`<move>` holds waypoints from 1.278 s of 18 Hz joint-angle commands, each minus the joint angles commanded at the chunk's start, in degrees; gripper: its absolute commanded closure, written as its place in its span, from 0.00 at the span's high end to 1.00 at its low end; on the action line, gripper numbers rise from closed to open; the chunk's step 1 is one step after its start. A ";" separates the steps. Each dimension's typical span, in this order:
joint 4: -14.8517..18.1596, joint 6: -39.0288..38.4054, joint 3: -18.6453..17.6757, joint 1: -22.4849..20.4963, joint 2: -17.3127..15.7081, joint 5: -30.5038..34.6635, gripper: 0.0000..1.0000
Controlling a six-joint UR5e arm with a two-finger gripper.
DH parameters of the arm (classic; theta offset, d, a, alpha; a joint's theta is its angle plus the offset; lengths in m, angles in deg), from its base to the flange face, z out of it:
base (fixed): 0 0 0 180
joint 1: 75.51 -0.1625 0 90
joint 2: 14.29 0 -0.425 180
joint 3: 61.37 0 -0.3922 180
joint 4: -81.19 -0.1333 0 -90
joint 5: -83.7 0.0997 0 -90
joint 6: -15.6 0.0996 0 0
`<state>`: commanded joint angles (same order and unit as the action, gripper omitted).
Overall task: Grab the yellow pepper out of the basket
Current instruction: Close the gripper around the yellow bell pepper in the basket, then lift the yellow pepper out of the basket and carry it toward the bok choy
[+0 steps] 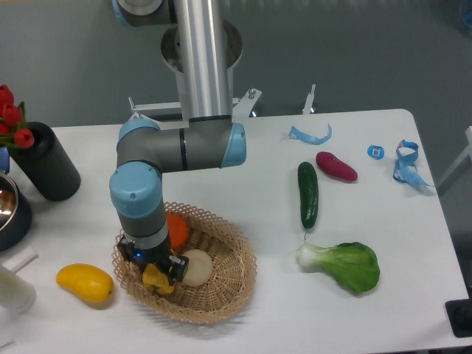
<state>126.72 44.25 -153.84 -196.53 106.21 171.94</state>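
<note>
The yellow pepper [158,280] lies in the left part of the tan woven basket [234,274], near its front rim. My gripper [155,270] points straight down into the basket with its dark fingers on either side of the pepper, shut on it. The pepper looks to be resting low in the basket. The wrist hides its upper part.
An orange fruit [178,228] and a pale round vegetable [196,266] share the basket, right beside the gripper. A yellow mango [85,284] lies left of the basket. Cucumber [307,194], purple vegetable [336,166] and bok choy [344,265] lie to the right. A black vase [49,170] stands at the left.
</note>
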 joint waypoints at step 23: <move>15.64 22.85 6.68 -20.56 -11.87 -0.26 0.36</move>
<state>142.36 67.10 -147.15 -217.10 94.34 171.68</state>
